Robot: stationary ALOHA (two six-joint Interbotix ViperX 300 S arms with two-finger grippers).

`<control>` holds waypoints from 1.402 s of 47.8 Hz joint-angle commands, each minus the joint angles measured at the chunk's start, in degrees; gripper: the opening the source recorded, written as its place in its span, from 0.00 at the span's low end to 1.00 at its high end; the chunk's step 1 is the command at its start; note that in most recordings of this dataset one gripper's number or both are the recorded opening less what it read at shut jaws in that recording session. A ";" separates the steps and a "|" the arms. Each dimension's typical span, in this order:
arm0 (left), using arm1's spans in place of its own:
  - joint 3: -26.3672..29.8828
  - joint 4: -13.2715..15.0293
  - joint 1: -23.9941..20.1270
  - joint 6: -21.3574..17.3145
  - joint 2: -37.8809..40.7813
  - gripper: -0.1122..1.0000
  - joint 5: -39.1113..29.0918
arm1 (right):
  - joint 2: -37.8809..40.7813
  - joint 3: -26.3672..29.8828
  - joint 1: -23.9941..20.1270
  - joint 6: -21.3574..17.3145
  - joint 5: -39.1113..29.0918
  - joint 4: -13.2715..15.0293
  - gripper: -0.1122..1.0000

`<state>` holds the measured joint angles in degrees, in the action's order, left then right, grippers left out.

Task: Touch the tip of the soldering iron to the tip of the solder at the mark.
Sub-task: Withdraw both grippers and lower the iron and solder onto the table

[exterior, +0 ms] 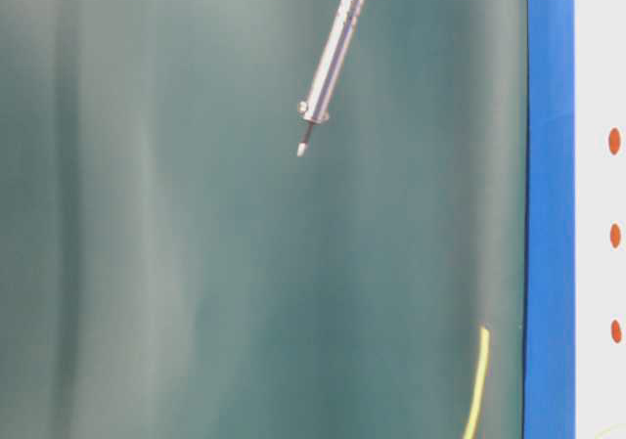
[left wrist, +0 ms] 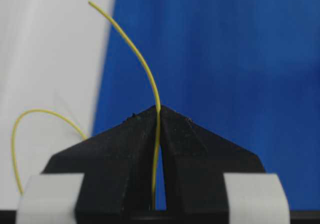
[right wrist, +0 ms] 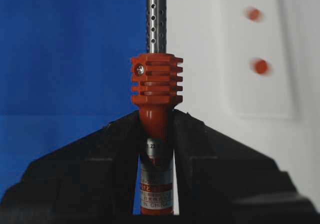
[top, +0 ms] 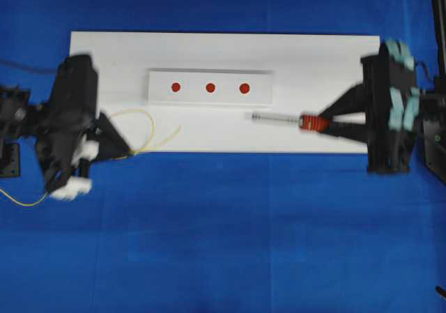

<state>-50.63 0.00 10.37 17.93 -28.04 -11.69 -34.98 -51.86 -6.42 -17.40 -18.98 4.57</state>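
White board (top: 104,55) on blue cloth, right gripper (top: 322,123) clamping soldering iron (top: 282,120) pointing left, left gripper (top: 125,148) pinching solder (top: 143,128).

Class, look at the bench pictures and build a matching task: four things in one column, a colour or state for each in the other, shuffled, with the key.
Things:
1. soldering iron
2. solder
3. dots on the white strip
4. cloth under the board

Colour or state:
A. blue
B. thin and yellow, pinched in the left gripper
C. three in a row, red
D. red ribbed body clamped in the right gripper

Pairs: 1-D, 2-B, 3-C, 4-A
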 commanded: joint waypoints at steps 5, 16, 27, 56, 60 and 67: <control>-2.20 -0.09 6.77 0.26 -0.09 0.10 8.00 | 3.52 1.49 -6.15 -1.41 4.48 -0.09 0.16; -8.00 -0.09 10.28 0.26 6.33 0.10 18.90 | 13.01 1.23 -10.28 -3.60 10.90 -0.09 0.16; -8.35 -0.09 14.77 0.09 18.37 0.10 31.11 | 23.47 2.02 -12.74 -5.27 17.31 -0.09 0.16; -3.69 -0.09 16.96 -0.26 31.38 0.10 31.20 | 44.03 6.24 -16.35 -5.36 30.94 -1.49 0.16; -3.25 -0.09 16.96 -0.26 31.55 0.10 31.03 | 44.03 6.15 -16.35 -5.36 30.41 -1.67 0.16; -2.37 -0.09 16.87 -0.26 31.38 0.11 30.67 | 44.03 6.42 -16.35 -5.36 29.36 -1.67 0.19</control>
<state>-54.32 0.00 27.16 17.75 4.04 18.98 9.40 -46.23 -22.85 -22.68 10.63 3.08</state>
